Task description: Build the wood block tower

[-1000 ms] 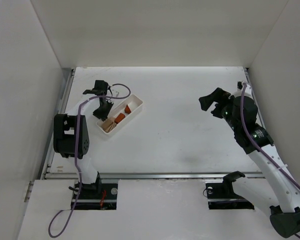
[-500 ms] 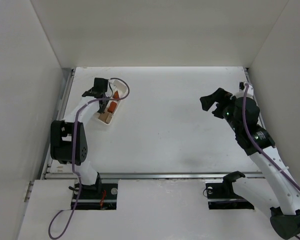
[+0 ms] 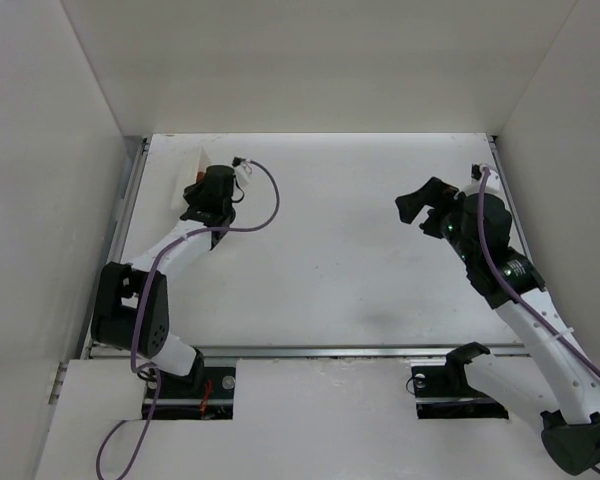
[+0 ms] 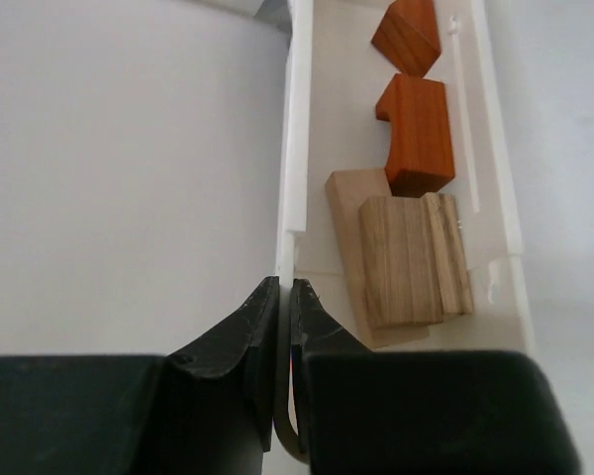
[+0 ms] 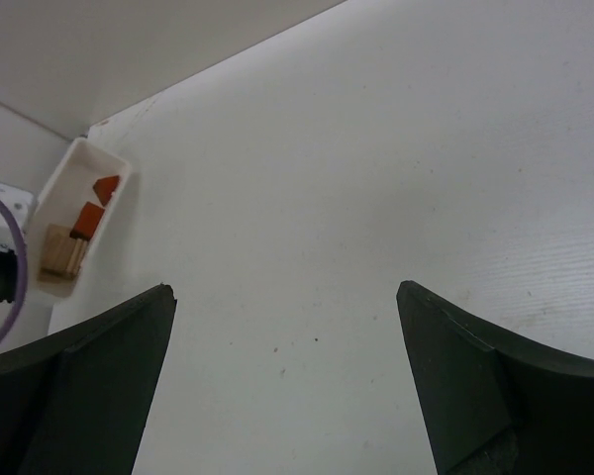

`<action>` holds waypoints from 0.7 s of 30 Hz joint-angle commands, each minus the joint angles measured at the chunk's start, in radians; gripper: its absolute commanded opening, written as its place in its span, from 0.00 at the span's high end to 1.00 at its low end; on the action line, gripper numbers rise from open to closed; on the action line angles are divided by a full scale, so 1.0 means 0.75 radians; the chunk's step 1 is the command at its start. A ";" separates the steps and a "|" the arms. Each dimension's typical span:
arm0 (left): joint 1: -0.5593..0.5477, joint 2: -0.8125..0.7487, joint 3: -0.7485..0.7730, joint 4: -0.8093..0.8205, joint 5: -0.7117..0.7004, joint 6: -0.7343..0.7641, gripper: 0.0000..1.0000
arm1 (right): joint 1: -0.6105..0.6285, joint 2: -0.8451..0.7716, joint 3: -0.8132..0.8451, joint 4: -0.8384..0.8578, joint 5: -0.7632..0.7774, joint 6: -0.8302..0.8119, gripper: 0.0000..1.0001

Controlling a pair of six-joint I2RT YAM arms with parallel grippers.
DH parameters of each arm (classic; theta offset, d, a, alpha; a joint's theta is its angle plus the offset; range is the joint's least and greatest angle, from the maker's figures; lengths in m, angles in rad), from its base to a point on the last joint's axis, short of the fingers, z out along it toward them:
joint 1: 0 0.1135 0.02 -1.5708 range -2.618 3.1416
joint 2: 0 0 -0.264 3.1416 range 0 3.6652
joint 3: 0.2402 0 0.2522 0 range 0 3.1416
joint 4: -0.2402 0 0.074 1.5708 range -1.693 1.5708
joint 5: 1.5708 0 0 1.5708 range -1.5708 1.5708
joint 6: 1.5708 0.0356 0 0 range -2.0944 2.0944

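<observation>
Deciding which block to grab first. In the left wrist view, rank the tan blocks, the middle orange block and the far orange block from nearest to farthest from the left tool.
1. The tan blocks, in the tray, just right of the left tool.
2. The middle orange block, beyond them, mid-tray.
3. The far orange block, at the tray's far end.

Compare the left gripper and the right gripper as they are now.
The left gripper is shut, pinching the white tray by its wall; the right gripper is wide open and holds nothing. The left gripper is at the far left of the table, while the right gripper hangs above its right side. Both have black fingers.
</observation>
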 commanded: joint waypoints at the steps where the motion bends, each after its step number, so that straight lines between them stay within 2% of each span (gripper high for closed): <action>1: -0.062 -0.068 -0.059 0.190 -0.055 0.179 1.00 | 0.010 -0.032 -0.011 0.060 0.026 0.002 0.00; 5: -0.142 -0.099 -0.116 0.132 -0.021 0.179 1.00 | 0.010 -0.057 -0.025 0.060 0.026 0.014 0.00; 8: -0.218 -0.128 -0.257 0.263 -0.047 0.332 1.00 | 0.010 -0.057 -0.054 0.060 0.026 0.028 0.00; 9: -0.262 -0.128 -0.304 0.421 -0.080 0.391 1.00 | 0.010 -0.057 -0.054 0.076 0.026 0.028 0.00; 10: -0.283 -0.128 -0.400 0.520 -0.118 0.541 1.00 | 0.010 -0.045 -0.068 0.089 0.026 0.043 0.00; 11: -0.299 -0.128 -0.401 0.626 -0.119 0.543 1.00 | 0.010 -0.045 -0.068 0.089 0.026 0.043 0.00; 12: -0.336 -0.111 -0.504 0.747 -0.149 0.733 1.00 | 0.010 -0.045 -0.068 0.103 0.012 0.057 0.00; 13: -0.357 -0.111 -0.560 1.003 -0.149 0.838 1.00 | 0.010 -0.045 -0.080 0.115 0.012 0.057 0.00; 16: -0.463 -0.079 -0.764 1.378 -0.076 1.161 1.00 | 0.022 -0.033 -0.080 0.115 0.012 0.069 0.00; 21: -0.584 0.040 -0.795 1.529 -0.082 1.275 1.00 | 0.022 -0.033 -0.080 0.115 0.012 0.069 0.00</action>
